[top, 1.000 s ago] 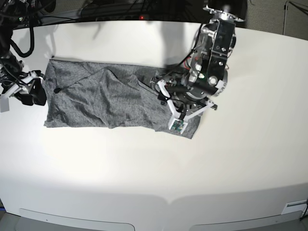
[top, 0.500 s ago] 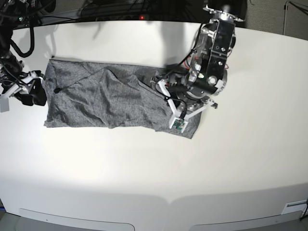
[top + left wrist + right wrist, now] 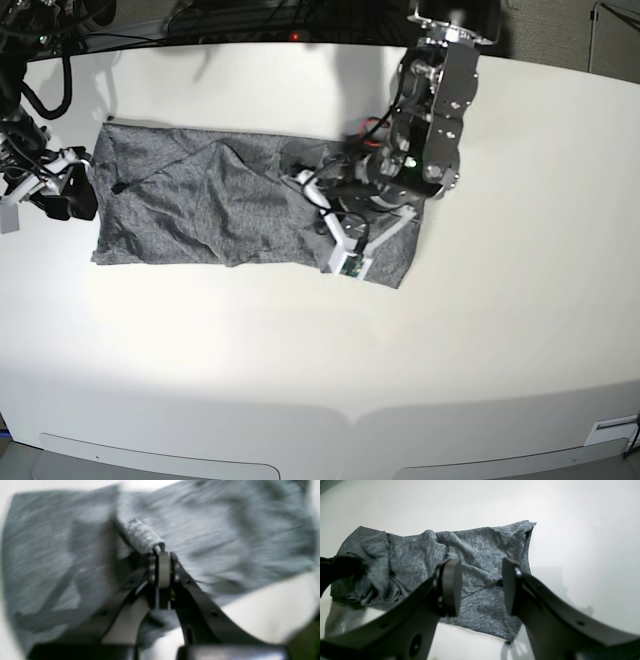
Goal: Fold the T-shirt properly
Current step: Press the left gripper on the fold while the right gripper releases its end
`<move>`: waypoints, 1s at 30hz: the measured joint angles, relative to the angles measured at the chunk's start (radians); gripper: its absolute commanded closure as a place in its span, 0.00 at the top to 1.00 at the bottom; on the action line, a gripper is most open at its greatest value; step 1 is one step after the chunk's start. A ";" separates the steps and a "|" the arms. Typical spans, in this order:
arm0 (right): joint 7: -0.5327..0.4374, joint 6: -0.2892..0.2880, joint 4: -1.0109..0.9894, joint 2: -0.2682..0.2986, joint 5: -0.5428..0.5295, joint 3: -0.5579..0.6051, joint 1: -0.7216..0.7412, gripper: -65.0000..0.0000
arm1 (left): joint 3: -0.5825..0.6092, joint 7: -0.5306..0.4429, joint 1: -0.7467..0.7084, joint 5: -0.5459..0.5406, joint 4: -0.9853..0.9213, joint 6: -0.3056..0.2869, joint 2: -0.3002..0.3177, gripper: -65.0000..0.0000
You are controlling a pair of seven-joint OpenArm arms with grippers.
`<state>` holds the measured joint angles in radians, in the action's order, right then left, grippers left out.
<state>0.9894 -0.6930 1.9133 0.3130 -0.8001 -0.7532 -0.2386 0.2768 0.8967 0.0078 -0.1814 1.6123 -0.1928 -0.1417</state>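
The T-shirt [image 3: 210,210] lies rumpled across the white table [image 3: 450,340], soft and limp, so the left gripper [image 3: 162,555], pinched on a fold, should lift easily; the right gripper [image 3: 480,587] gapes empty.

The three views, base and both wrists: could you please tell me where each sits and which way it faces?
Base: high above, looking down at the white table, T-shirt and both arms.
Left wrist: on the left arm, looking along its shut left tool, which pinches a fold of shirt.
Right wrist: on the right arm, looking past the open right tool across the shirt.
All three share the shirt.
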 measured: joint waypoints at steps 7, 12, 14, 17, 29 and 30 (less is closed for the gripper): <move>0.000 0.000 0.000 -0.003 -0.008 0.000 0.000 0.41 | 0.087 -0.016 0.072 -0.008 0.000 -0.004 0.006 0.00; 0.000 0.000 0.000 -0.019 -0.018 0.000 0.000 0.41 | 0.147 -0.040 0.095 -0.056 0.000 -0.005 0.006 0.00; 0.000 0.000 0.000 -0.022 -0.019 0.000 0.000 0.41 | 0.169 -0.037 0.095 -0.056 0.000 -0.004 0.006 0.00; 0.000 0.000 0.000 -0.022 -0.019 0.000 0.000 0.41 | 0.196 -0.039 0.094 -0.056 0.000 -0.005 0.006 0.00; 0.000 0.000 0.000 -0.022 -0.019 0.000 0.000 0.41 | 0.199 -0.204 0.092 0.008 0.000 -0.005 0.006 0.40; 0.000 0.000 0.000 -0.022 -0.019 0.000 0.000 0.41 | 0.199 -0.206 0.092 0.008 0.000 -0.005 0.006 0.40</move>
<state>0.9897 -0.6930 1.9133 0.2909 -0.8192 -0.7532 -0.2386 0.4759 0.6903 0.1001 -0.1730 1.6123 -0.1982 -0.1352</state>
